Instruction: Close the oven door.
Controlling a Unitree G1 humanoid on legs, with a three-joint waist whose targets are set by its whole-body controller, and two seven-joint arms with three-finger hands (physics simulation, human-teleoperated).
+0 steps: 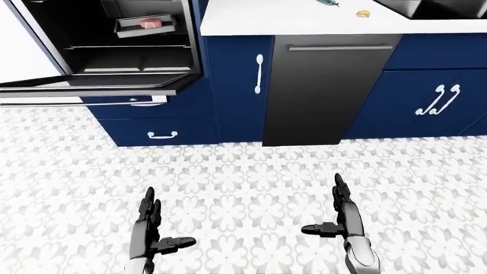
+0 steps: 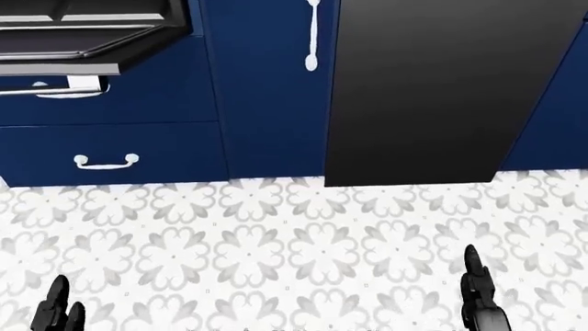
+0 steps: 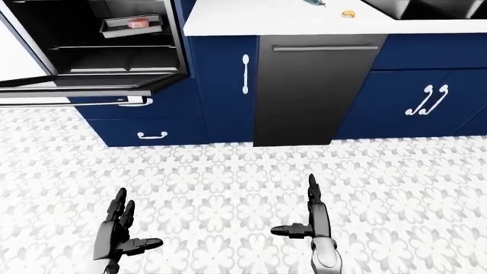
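Oven door hangs open, dropped flat, at upper left of the left-eye view; the dark oven cavity above it has racks and a small tray with something pinkish in it. Robot stands off on the patterned floor, well apart from the door. Left hand and right hand both low at bottom of view, fingers straight, thumbs out, spread wide, holding nothing. Dark dishwasher panel sits ahead, blue cabinets either side, a white drawer handle below the oven.

Step looks like approach: nothing touched yet. Next move likely needs stepping left toward the oven, getting a hand under the door's edge, lifting it up and pushing shut.
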